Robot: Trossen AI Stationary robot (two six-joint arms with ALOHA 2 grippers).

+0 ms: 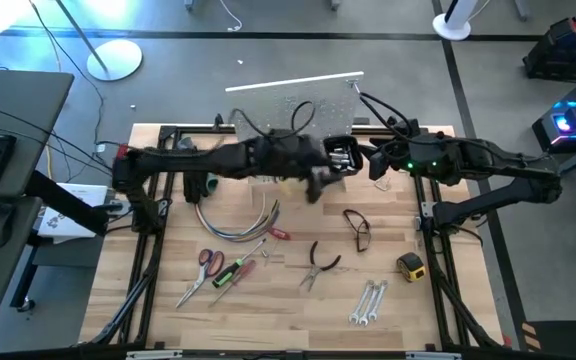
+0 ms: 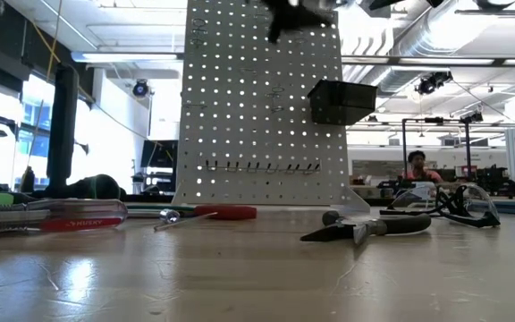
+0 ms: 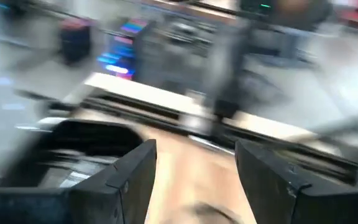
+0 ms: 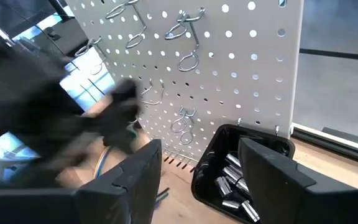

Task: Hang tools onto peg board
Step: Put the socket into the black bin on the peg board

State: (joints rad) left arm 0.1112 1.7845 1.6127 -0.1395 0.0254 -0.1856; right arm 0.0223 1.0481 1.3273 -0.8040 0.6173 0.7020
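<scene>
Nearest the low camera, a red-handled screwdriver (image 2: 56, 217) lies on the wooden worktop (image 1: 288, 310), with black-handled pliers (image 2: 369, 227) farther right and the white peg board (image 2: 262, 107) standing upright behind them. On the board hangs a small black bin (image 4: 241, 168) holding shiny metal pieces, and bare wire hooks (image 4: 188, 61) stick out of the holes above it.

From overhead, the tools not yet hung lie spread across the worktop in front of the board: red-handled scissors (image 1: 208, 262), a green-handled screwdriver (image 1: 230, 271), the pliers (image 1: 318, 265), silver wrenches (image 1: 368, 302) and a yellow tape measure (image 1: 411, 266). A bundle of coloured cables (image 1: 243, 222) curves near the board, and safety glasses (image 1: 357, 229) rest to the right of centre.

Both arms reach in over the bin. The left pincer (image 1: 320, 183) is just in front of the board, its fingers (image 3: 132, 180) spread apart with nothing between them. The right pincer (image 1: 360, 160) hovers right beside the bin, fingers (image 4: 138, 180) also parted and empty

In the room behind, a person (image 2: 416, 165) sits at a desk
</scene>
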